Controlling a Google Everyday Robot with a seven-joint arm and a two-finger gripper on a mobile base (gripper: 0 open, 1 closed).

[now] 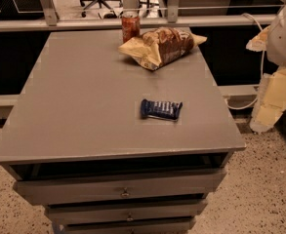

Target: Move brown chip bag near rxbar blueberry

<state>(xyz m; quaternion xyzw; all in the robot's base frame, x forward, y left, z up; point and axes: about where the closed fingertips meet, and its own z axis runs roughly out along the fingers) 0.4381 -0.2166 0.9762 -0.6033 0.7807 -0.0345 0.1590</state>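
The brown chip bag [160, 46] lies crinkled on its side at the far middle of the grey table [84, 106], its dark brown middle between pale tan ends. The rxbar blueberry [161, 109], a small flat dark blue bar, lies flat nearer the front, right of centre, well apart from the bag. My gripper is open at the right edge. A white rounded part of my arm [285, 33] also shows at the right edge, off the table.
A red soda can [130, 26] stands upright at the far edge, touching the bag's left end. The table has drawers [125, 191] below its front edge. A railing and an office chair are behind. My gripper's pale yellow-white fingers show right of the table.
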